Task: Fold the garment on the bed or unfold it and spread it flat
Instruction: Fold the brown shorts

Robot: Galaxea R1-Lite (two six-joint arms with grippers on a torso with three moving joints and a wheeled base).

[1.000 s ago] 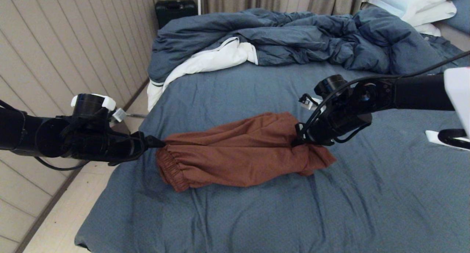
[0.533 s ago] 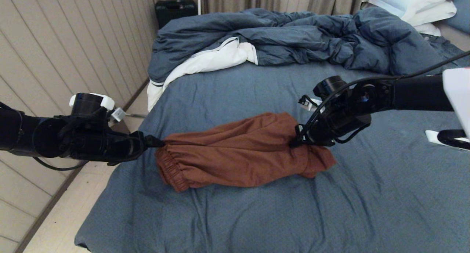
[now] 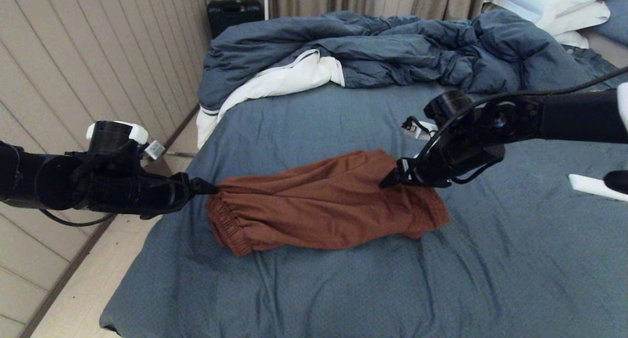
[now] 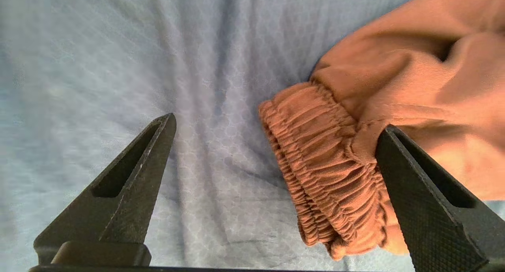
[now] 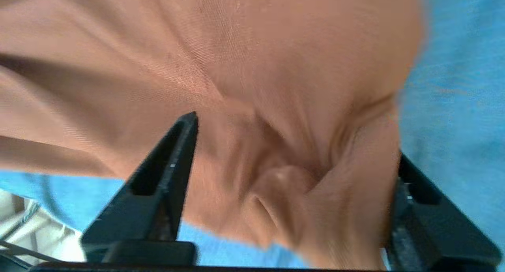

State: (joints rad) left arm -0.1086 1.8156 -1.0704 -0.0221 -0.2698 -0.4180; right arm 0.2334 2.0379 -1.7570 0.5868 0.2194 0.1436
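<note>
Soft even indoor light, faint shadows under the garment (image 3: pixel 324 205) on the bed (image 3: pixel 343 289), head view sharp, right wrist view motion-blurred, left wrist view washed pale, softly blurred.

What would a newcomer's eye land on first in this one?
The rust-brown shorts, lying bunched in the middle of the slate-blue bed, stand out first. A black gripper sits at each end: the left gripper at the elastic waistband, the right gripper over the leg end, both with jaws open and holding nothing. Behind lies a rumpled blue duvet.
</note>
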